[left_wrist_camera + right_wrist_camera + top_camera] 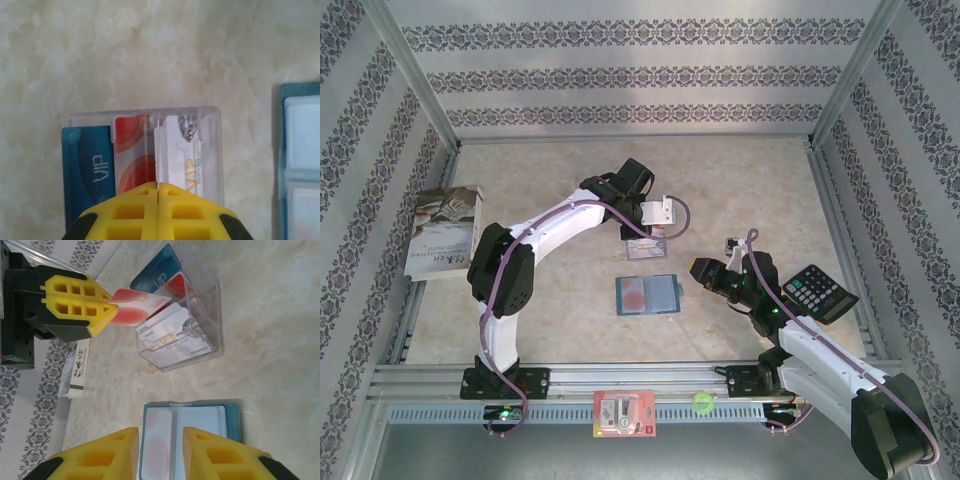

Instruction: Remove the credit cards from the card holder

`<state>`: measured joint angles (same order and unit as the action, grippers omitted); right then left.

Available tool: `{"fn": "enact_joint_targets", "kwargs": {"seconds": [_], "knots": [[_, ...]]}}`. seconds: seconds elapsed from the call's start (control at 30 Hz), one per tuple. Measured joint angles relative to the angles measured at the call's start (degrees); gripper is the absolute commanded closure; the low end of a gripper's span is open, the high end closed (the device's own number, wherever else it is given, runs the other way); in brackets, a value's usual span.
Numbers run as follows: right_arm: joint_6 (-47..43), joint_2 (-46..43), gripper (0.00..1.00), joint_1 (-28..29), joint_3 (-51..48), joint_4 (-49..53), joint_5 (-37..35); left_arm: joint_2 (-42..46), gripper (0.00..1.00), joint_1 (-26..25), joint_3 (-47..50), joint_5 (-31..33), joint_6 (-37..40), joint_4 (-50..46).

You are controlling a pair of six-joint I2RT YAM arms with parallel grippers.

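Observation:
The teal card holder (647,295) lies open in the middle of the table, with a reddish card (156,450) showing through its left clear pocket. My right gripper (160,452) hovers open just to the right of the holder (231,416), with nothing between its fingers. Behind the holder stands a clear plastic box (647,247) holding a blue card (87,167), a red-and-white card (131,150) and a pale grey card (187,160). My left gripper (107,307) is shut on a red-and-white credit card (137,307) above that box; in the left wrist view the card (158,150) shows edge-on.
A black calculator (817,290) lies at the right, close to my right arm. A pale book (442,230) rests against the left wall. A red-and-white packet (624,413) and a small green object (701,402) sit on the front rail. Patterned walls enclose the table.

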<state>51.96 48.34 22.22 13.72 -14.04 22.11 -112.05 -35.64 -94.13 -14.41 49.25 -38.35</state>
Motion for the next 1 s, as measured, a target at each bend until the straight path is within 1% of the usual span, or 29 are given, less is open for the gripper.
{"fn": "enact_joint_targets", "kwargs": {"seconds": [0.2,0.47,1.0], "knots": [[0.0,1.4,0.71,0.0,0.0,0.0,0.0,0.0,1.0,-0.2,1.0,4.5,2.7,1.8],[0.0,2.0,0.71,-0.4,0.0,0.0,0.5,0.0,1.0,-0.4,2.1,7.5,4.1,4.1],[0.2,2.0,0.7,-0.4,0.0,0.0,0.5,0.0,1.0,-0.4,2.2,7.0,4.1,5.0]]}}
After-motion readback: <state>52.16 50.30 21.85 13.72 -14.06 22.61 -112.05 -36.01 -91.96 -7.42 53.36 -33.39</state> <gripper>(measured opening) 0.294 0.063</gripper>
